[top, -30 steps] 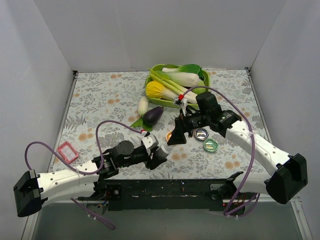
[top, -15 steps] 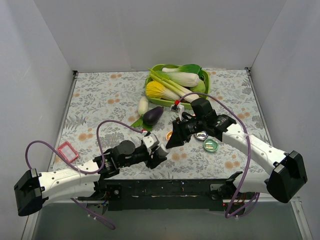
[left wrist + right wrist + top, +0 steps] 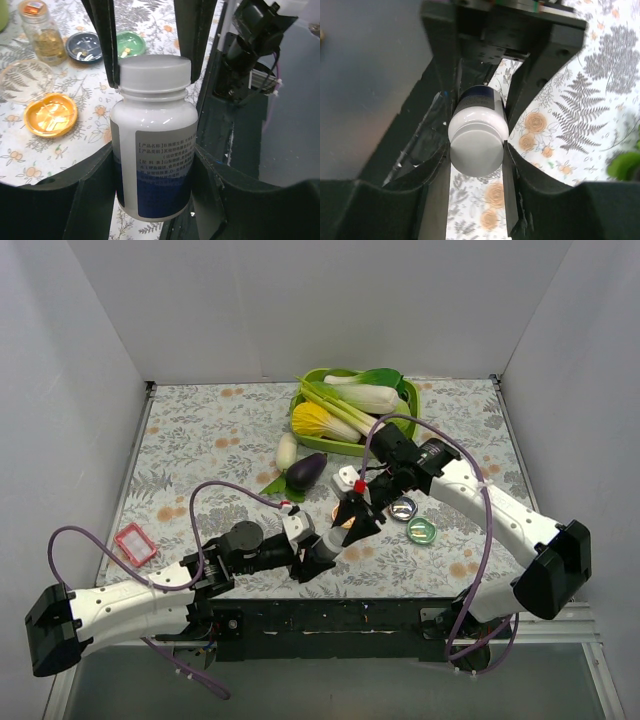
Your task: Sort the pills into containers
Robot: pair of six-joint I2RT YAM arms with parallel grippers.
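Note:
A white pill bottle with a blue-banded label lies between the fingers of my left gripper, which is shut on its body. My right gripper meets it head-on, its pads pressed on both sides of the white cap. From above, the two grippers join near the front middle and partly hide the bottle. The containers lie just behind: an orange dish, a dark blue dish and a green dish with a small yellow pill in it. The blue and green dishes also show from above.
A small glass jar of yellowish pills and a clear round lid sit by the dishes. A lime-green tray of vegetables stands at the back, with an eggplant and a white radish before it. A red frame lies left.
My right gripper swung from beside the dishes down and left to the bottle, and its open jaws closed onto the cap. The left gripper kept its hold on the bottle.

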